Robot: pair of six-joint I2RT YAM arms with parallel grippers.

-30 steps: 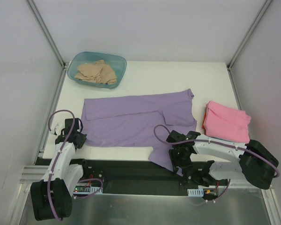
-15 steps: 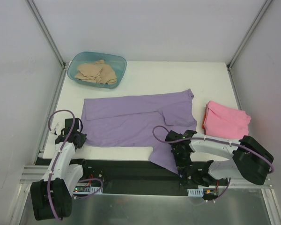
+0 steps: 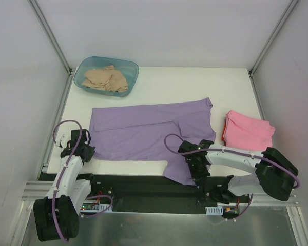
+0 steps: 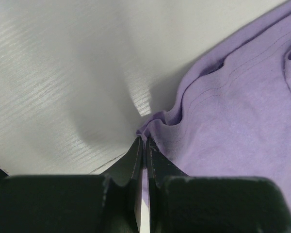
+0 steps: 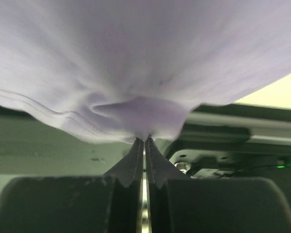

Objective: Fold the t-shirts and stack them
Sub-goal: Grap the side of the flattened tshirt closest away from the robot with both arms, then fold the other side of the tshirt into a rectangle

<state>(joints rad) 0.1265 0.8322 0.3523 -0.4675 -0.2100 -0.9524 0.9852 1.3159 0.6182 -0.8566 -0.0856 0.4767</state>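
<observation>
Claws are both clenching the purple shirt (image 3: 149, 130) on the counter (image 3: 159, 84): left claw (image 4: 144, 141) pinching its corner, right claw (image 5: 144, 141) pinching its hanging sleeve hem.

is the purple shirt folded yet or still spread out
Mostly spread: the lavender purple cloth t-shirt lies wide across the white table, with one layer overlapping and a corner hanging over the near edge.

Both arms reach low, left end effector (image 4: 144, 145) and right end effector (image 5: 144, 145) pinched closed.
</observation>
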